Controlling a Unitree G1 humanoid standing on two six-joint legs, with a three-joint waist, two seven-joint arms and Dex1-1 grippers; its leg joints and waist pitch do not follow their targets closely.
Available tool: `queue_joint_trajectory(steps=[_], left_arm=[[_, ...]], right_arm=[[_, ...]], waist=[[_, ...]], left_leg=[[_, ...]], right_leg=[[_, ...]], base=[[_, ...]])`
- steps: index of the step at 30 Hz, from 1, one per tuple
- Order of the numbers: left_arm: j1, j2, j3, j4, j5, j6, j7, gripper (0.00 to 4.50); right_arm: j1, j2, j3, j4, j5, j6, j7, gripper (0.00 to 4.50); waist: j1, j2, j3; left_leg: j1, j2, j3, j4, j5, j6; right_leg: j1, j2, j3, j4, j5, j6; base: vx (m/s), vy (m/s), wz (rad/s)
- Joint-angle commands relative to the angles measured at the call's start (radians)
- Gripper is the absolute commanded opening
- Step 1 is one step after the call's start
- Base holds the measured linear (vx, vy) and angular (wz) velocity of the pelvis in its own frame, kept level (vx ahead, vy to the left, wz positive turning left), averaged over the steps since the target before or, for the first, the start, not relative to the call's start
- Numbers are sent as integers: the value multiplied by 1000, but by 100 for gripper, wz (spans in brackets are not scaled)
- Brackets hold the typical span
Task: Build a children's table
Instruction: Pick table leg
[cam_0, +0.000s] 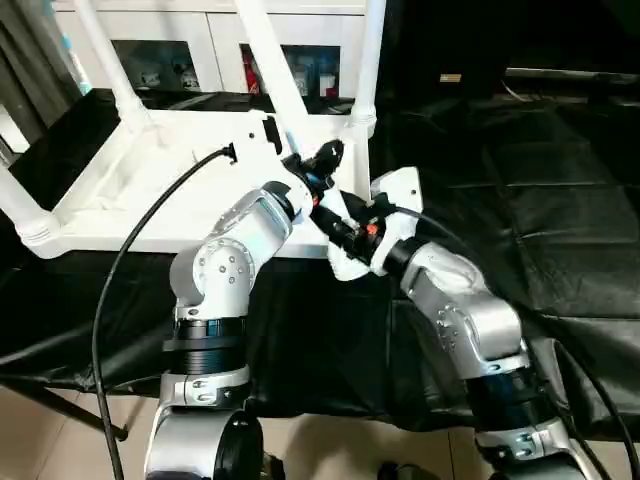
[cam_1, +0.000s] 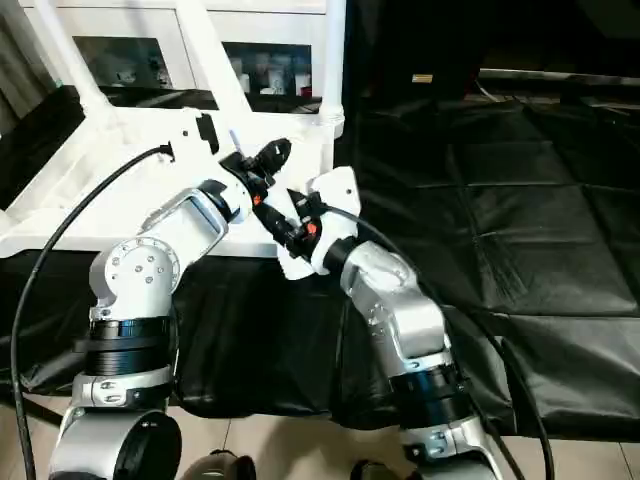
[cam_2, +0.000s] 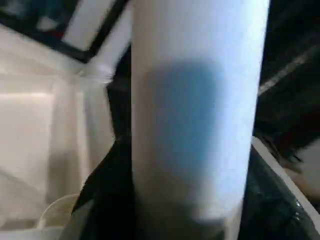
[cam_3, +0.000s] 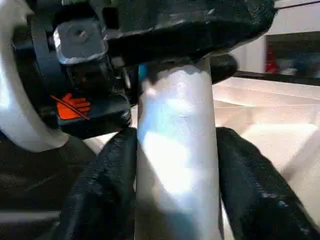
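The children's table (cam_0: 150, 200) lies upside down on a black-covered bench, its ribbed underside facing up. White legs stand in the corner sockets at the far left (cam_0: 110, 70), near left (cam_0: 18, 205) and far right (cam_0: 368, 60). One more white leg (cam_0: 268, 60) leans over the near right corner. My left gripper (cam_0: 322, 160) is closed around this leg, whose tube runs between the fingers (cam_2: 100, 200). Just below it, my right gripper (cam_0: 345, 225) also grips the leg (cam_3: 177, 150), with a black finger (cam_3: 110, 190) pressed on each side.
A white glass-door cabinet (cam_0: 200, 50) stands behind the bench. Black cloth (cam_0: 560, 200) covers the bench to the right of the table. A black cable (cam_0: 130, 250) arcs down to the left of my left forearm. Tiled floor (cam_0: 60, 430) shows below the bench's front edge.
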Motion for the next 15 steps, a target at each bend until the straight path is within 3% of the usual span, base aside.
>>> queue_joint_trajectory(steps=[1,4,5,6,7,9,12,15], left_arm=[[1,33,-27,-4,-9,16,-81,194],[-1,119,-75,-25,-65,57,-270,193],[0,126,-78,-31,-76,64,-291,193],[3,145,-86,-46,-109,84,-352,192],[11,183,-101,-83,-180,127,-489,192],[11,203,-109,-100,-226,155,-575,192],[8,217,-116,-109,-265,170,-658,192],[-5,219,-111,-107,-304,179,-694,191]], right_arm=[[-8,-23,-25,-34,51,54,52,286],[3,-111,-48,-73,167,194,178,298],[5,-121,-46,-79,176,205,193,298],[10,-148,-43,-96,203,235,235,298],[17,-206,-31,-126,264,313,317,298],[16,-247,-12,-134,285,348,377,298],[19,-290,21,-144,279,359,431,298],[15,-302,31,-146,289,374,443,281]], waist=[[0,-7,-115],[4,-10,-117],[5,-7,-117],[4,-8,-116],[7,-10,-117],[8,-7,-115],[4,-9,-105],[1,-10,-101]], left_leg=[[21,18,-20,-65,-155,52],[25,18,-19,-64,-143,61],[24,20,-20,-64,-139,60],[23,18,-18,-62,-138,59],[23,20,-18,-62,-136,58],[23,21,-16,-61,-141,63],[30,21,-17,-68,-216,33],[36,18,-20,-71,-256,6]], right_leg=[[75,-35,30,-72,-257,-141],[78,-35,32,-67,-252,-155],[77,-36,32,-64,-247,-161],[77,-36,31,-66,-244,-169],[81,-39,33,-63,-241,-180],[77,-39,33,-63,-245,-194],[77,-42,30,-80,-375,-164],[75,-44,29,-95,-511,-99]], base=[[0,0,0],[0,0,0],[0,0,0],[0,0,0],[0,0,0],[0,0,0],[0,0,0],[0,0,0]])
